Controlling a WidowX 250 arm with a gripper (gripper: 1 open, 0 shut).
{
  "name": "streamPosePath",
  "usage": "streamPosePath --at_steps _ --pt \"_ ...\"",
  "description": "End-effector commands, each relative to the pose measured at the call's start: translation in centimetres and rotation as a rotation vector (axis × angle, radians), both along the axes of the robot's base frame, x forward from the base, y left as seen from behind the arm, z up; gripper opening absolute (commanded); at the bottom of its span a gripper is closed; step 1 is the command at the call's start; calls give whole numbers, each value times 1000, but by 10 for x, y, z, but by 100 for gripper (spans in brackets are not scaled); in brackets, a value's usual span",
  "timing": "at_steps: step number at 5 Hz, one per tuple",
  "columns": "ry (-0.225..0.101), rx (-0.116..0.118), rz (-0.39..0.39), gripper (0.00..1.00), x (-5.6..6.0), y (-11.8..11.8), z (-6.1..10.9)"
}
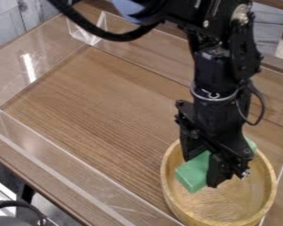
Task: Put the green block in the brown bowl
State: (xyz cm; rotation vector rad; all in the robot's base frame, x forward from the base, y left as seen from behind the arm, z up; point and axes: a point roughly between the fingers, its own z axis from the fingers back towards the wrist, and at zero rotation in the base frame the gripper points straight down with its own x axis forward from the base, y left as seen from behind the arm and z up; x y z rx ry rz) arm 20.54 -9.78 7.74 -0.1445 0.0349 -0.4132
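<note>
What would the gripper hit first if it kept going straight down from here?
The gripper, shut on the green block, points down into the brown bowl. The block would probably meet the bowl's floor first, though the gap is unclear.

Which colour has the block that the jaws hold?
Bright green block, seen in the camera view, over the brown bowl.

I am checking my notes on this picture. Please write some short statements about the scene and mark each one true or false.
1. The black gripper is shut on the small bright green rectangular block. True.
2. The green block lies on the wooden table, outside the bowl. False: it is held over the inside of the large round light-brown wooden bowl.
3. The gripper points downward. True.
4. The bowl stands at the far left corner of the table. False: it stands at the near right.
</note>
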Motion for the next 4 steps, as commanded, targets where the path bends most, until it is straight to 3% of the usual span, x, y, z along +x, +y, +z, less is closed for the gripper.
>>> streamPosePath --at_steps 1,4 --pt "-31 -22 11 0 8 0 6" --pt "-27 -42 27 0 12 4 2"
